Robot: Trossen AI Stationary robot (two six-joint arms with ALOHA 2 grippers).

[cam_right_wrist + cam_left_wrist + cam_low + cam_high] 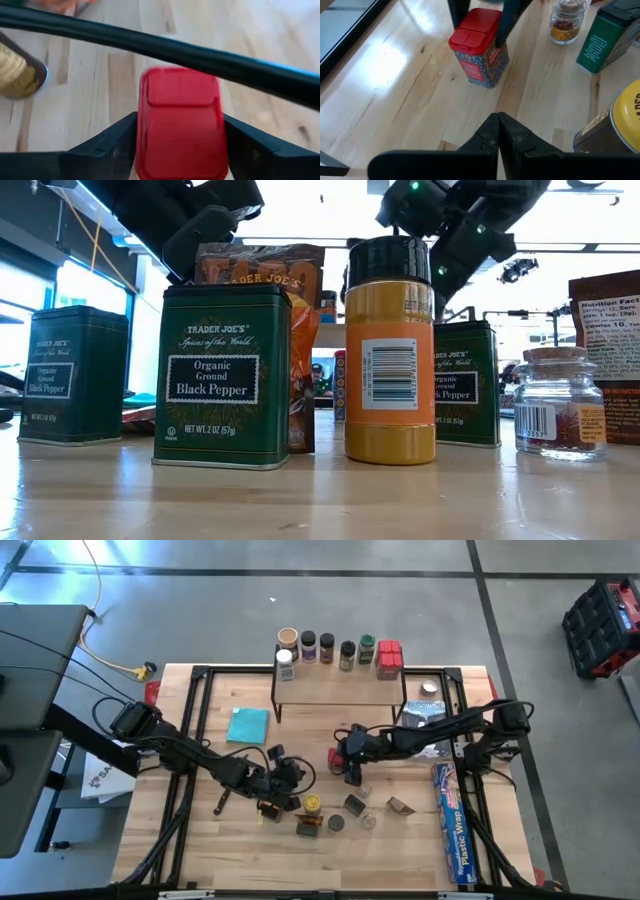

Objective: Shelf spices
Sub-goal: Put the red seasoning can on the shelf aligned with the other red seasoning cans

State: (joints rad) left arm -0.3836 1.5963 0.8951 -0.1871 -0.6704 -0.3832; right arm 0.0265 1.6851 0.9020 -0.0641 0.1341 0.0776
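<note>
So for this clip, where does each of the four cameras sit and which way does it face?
High: overhead, straight down on the wooden table; both arms show.
Low: at tabletop height, level past the green black-pepper tin; arms overhead.
Left wrist: on the left arm, past the shut left tool toward the red-lidded patterned box.
Right wrist: on the right arm; the right tool flanks that box.
Shared: both wrist views show the box.
</note>
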